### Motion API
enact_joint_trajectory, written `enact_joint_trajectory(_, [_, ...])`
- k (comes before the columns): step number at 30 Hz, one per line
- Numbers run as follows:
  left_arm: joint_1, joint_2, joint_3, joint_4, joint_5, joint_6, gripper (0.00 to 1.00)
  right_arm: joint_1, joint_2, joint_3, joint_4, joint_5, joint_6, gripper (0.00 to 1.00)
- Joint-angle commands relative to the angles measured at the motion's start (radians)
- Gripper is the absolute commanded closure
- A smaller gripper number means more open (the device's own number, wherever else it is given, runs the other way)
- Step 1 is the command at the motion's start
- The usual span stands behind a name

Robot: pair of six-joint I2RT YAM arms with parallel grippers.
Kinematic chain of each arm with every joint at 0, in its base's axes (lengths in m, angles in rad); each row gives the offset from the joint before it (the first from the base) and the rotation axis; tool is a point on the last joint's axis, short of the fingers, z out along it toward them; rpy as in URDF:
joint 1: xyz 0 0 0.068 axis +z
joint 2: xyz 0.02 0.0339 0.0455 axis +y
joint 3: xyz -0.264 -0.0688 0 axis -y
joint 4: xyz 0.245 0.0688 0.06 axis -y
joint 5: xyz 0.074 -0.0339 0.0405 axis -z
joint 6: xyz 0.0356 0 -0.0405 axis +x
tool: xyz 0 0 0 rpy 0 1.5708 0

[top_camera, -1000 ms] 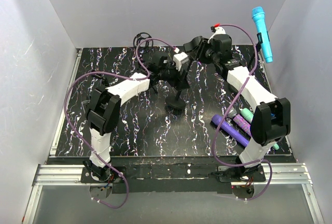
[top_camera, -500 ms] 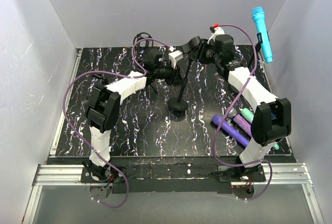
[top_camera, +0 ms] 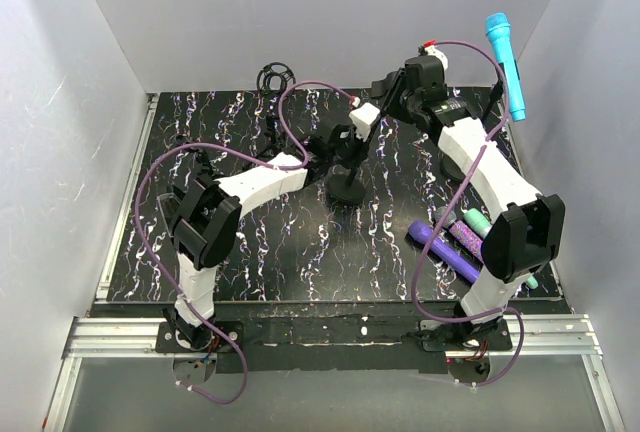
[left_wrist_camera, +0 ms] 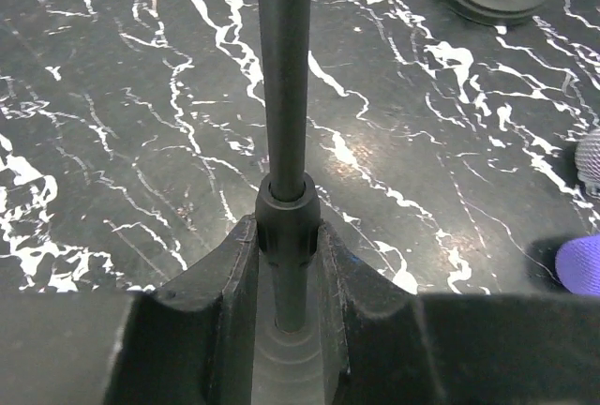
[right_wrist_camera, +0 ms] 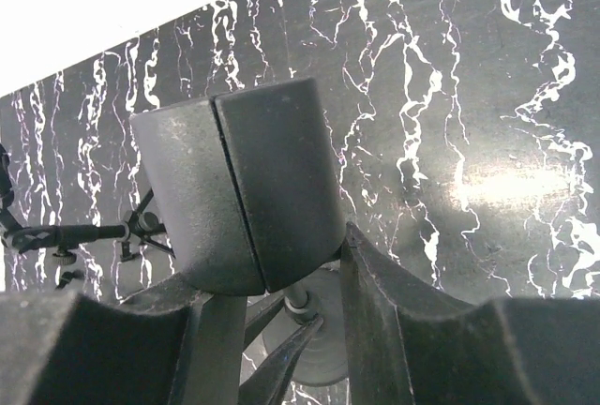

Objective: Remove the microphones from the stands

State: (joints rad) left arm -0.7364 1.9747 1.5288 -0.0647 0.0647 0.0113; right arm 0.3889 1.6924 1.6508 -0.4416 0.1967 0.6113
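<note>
Left gripper (top_camera: pixel 340 144) is seen from above at the middle of the desk (top_camera: pixel 250 252), pinched on the thin black pole of the stand (top_camera: pixel 347 189). The stand's round flat base is set on the desk. The pole is leaned up and to the right, toward the right gripper (top_camera: pixel 392 87). What is held there is too dark to be made out from above. The desk is black with white wavy streaks, like marble. A blue microphone (top_camera: pixel 505 62) is stood up near the right wall, and purple microphones (top_camera: pixel 445 242) are laid flat beside the right arm.

From the left wrist, the pole (left_wrist_camera: pixel 284 77) is seen as a smooth, round, dark stick running straight up the middle of the picture. A ribbed ring (left_wrist_camera: pixel 286 227) on it is squeezed between the two fingers (left_wrist_camera: pixel 225 274), with one pressed on each side.

From the right wrist, the empty microphone (right_wrist_camera: pixel 244 189) clip is seen at the top of the stand. It is shown as a fat, dark grey, rounded thing with a dull, grainy skin and a thin seam down its middle. Its long side is pointed up and away from the gripper and tipped a little to the left. It is pinched between the two fingers, which are touching its sides. Under it, part of the pole and the round base can be seen.
</note>
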Motion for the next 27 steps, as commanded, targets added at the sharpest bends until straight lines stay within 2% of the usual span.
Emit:
enact_joint_trajectory(1, [0.0, -0.027, 0.019, 0.081, -0.236, 0.041, 1.0, 0.038, 0.027, 0.035, -0.045, 0.009, 0.125, 0.99])
enact_joint_trajectory(4, [0.011, -0.037, -0.018, 0.114, -0.249, 0.004, 1.0, 0.041, 0.027, 0.029, -0.034, 0.007, 0.105, 0.99])
enact_joint_trajectory(7, [0.023, -0.074, -0.03, 0.118, -0.105, 0.048, 1.0, 0.042, 0.01, 0.006, 0.073, -0.046, -0.005, 0.99])
enact_joint_trajectory(9, [0.034, -0.109, -0.03, 0.102, 0.019, 0.068, 0.6, 0.042, -0.008, -0.023, 0.192, -0.089, -0.1, 0.99])
enact_joint_trajectory(10, [0.034, -0.128, -0.027, 0.086, 0.067, 0.082, 0.47, 0.042, -0.014, -0.029, 0.231, -0.101, -0.138, 0.99])
enact_joint_trajectory(12, [0.037, -0.157, -0.029, 0.039, 0.109, 0.11, 0.31, 0.041, -0.013, -0.034, 0.291, -0.098, -0.203, 0.99])
enact_joint_trajectory(13, [0.04, -0.177, -0.03, 0.019, 0.115, 0.113, 0.25, 0.042, -0.011, -0.037, 0.325, -0.098, -0.228, 0.99])
enact_joint_trajectory(18, [0.095, -0.298, -0.059, -0.115, 0.185, 0.125, 0.18, 0.038, -0.014, -0.086, 0.585, -0.152, -0.343, 0.99])
enact_joint_trajectory(22, [0.14, -0.411, -0.076, -0.223, 0.195, 0.18, 0.17, 0.036, 0.022, -0.075, 0.733, -0.166, -0.424, 0.99])
enact_joint_trajectory(27, [0.198, -0.528, -0.078, -0.342, 0.181, 0.202, 0.16, 0.034, 0.128, 0.03, 0.83, -0.143, -0.47, 0.99])
